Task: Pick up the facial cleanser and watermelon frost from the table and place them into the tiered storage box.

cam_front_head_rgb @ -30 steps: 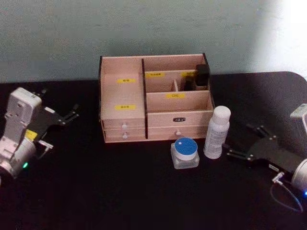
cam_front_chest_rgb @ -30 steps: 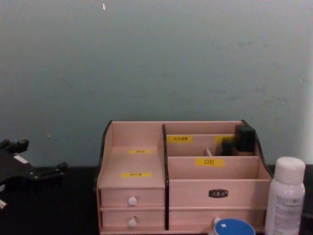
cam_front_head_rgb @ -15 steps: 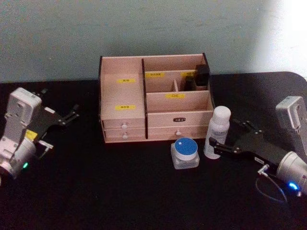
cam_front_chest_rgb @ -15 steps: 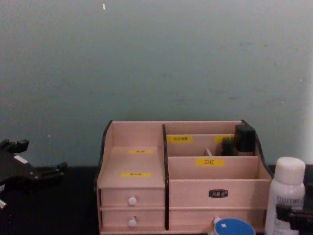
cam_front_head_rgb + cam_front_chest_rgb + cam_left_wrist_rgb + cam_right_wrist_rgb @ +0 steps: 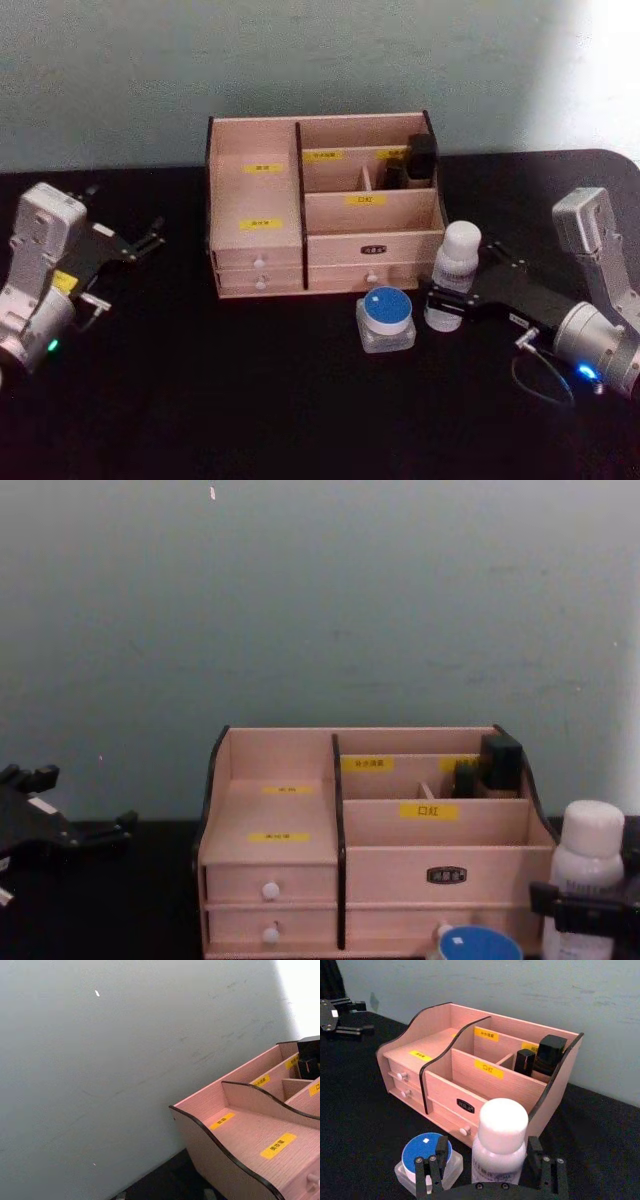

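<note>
The facial cleanser (image 5: 454,272), a tall white bottle with a rounded cap, stands upright on the black table just in front of the tiered storage box (image 5: 322,203), at its right end. My right gripper (image 5: 444,301) is open, one finger on each side of the bottle's lower body (image 5: 501,1144), with a gap showing on the jar side. The watermelon frost (image 5: 386,318), a squat clear jar with a blue lid, sits immediately left of the bottle (image 5: 588,852). My left gripper (image 5: 143,243) rests open at the far left, well away from the box.
The box's back right compartments hold dark small containers (image 5: 420,158). Its two lower rows are drawers with white knobs (image 5: 260,263). The left stepped shelf (image 5: 250,1130) and front right compartment (image 5: 470,1067) hold nothing. A wall rises close behind the box.
My right gripper has moved left across the table to the bottle, so its fingers now straddle it. The bottle, jar and left arm have stayed put.
</note>
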### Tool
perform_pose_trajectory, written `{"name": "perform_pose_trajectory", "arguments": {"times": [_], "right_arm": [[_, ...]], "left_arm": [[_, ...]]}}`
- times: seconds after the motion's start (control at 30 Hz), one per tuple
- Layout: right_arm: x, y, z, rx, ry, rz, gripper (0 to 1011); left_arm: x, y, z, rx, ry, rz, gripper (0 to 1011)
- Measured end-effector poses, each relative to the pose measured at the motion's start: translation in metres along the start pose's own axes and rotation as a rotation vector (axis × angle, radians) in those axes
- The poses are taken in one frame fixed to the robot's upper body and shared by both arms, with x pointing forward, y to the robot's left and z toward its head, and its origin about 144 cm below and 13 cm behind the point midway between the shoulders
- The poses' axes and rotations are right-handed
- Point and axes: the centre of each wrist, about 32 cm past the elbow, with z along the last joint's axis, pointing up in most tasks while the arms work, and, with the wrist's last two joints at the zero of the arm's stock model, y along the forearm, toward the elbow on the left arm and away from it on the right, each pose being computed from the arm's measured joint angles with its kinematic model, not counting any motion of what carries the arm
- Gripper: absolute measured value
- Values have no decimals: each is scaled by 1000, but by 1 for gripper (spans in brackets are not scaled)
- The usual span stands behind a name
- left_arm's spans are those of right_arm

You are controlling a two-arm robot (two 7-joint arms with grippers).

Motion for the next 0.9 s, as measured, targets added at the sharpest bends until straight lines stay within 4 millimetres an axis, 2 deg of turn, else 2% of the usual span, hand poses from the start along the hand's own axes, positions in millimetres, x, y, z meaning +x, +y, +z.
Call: {"name": "perform_pose_trajectory", "arguments": {"times": [0.9], "right_arm": [[2, 7, -4, -19, 2, -3, 984]], "left_arm": [[0, 0, 0, 0, 0, 0, 1001]]}}
